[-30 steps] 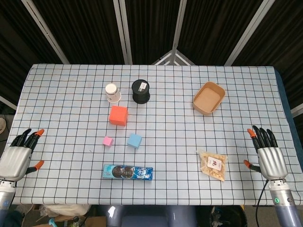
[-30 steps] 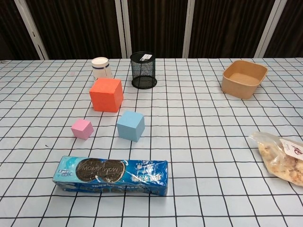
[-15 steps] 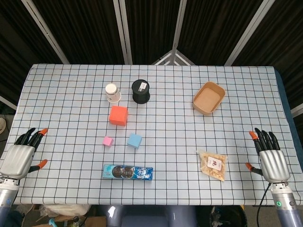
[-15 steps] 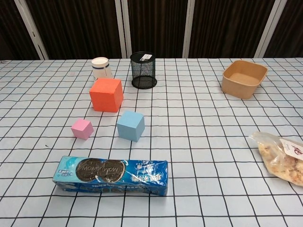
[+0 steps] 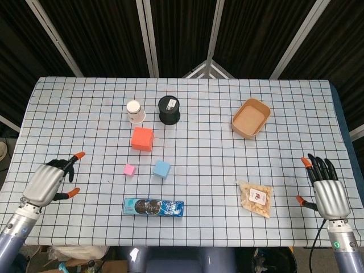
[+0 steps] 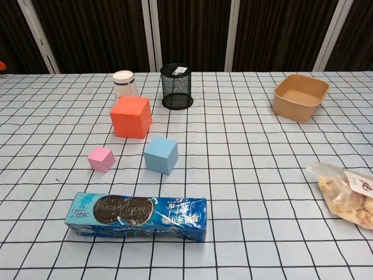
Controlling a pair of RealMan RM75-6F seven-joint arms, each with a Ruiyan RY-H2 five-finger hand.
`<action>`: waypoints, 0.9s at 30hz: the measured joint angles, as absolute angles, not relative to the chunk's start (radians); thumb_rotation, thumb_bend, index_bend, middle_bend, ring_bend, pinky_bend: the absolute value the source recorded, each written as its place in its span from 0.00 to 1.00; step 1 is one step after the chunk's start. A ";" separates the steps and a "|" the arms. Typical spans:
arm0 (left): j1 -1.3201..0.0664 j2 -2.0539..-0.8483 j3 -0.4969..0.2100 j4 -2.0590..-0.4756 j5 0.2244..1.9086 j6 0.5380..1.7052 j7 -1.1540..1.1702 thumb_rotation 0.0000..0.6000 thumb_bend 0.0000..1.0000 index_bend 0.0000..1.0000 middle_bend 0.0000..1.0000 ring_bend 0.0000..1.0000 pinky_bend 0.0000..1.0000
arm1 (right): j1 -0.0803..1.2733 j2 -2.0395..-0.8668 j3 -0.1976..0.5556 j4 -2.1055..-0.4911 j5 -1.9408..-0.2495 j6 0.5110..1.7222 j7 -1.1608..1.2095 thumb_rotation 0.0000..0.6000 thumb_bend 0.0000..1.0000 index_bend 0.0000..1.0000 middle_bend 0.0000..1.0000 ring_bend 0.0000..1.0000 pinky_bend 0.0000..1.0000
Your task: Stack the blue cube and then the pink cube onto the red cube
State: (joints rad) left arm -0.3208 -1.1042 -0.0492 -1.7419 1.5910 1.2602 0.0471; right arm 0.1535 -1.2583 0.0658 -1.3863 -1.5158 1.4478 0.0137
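Note:
The red cube (image 5: 142,139) (image 6: 131,116) sits left of the table's middle. In front of it lie the small pink cube (image 5: 129,169) (image 6: 101,158) and, to its right, the blue cube (image 5: 161,169) (image 6: 161,155), all apart from one another. My left hand (image 5: 52,180) hovers half open at the left front, well left of the pink cube, fingers partly curled and empty. My right hand (image 5: 327,190) is open near the right front edge, far from the cubes. Neither hand's body shows in the chest view.
A blue cookie pack (image 5: 153,207) (image 6: 137,217) lies in front of the cubes. Behind the red cube stand a white paper cup (image 5: 135,111) and a black mesh pen holder (image 5: 169,110). A brown bowl (image 5: 251,118) sits back right; a snack bag (image 5: 255,197) front right.
My left hand has moved right and inward over the table toward the cubes, its fingers closing. The right hand has drifted slightly toward the table's front edge. The cubes have not moved.

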 measured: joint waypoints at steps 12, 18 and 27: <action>-0.496 -1.049 -0.140 -1.957 1.297 1.000 0.195 1.00 0.19 0.24 0.83 0.67 0.70 | 0.162 -1.260 0.060 -1.376 -1.517 1.426 0.029 1.00 0.09 0.00 0.04 0.03 0.04; -0.583 -1.087 -0.170 -1.980 1.088 0.977 0.401 1.00 0.19 0.27 0.83 0.67 0.70 | 0.160 -1.258 0.062 -1.373 -1.510 1.423 0.039 1.00 0.09 0.00 0.04 0.03 0.04; -0.732 -1.266 -0.198 -1.943 0.843 1.015 0.615 1.00 0.19 0.28 0.83 0.67 0.71 | 0.162 -1.257 0.066 -1.363 -1.500 1.415 0.050 1.00 0.09 0.00 0.04 0.03 0.04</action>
State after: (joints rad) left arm -0.7319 -1.2657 -0.1982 -1.9434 0.8429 1.0155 0.6155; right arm 0.1618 -1.2568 0.0664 -1.3627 -1.5005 1.4146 0.0499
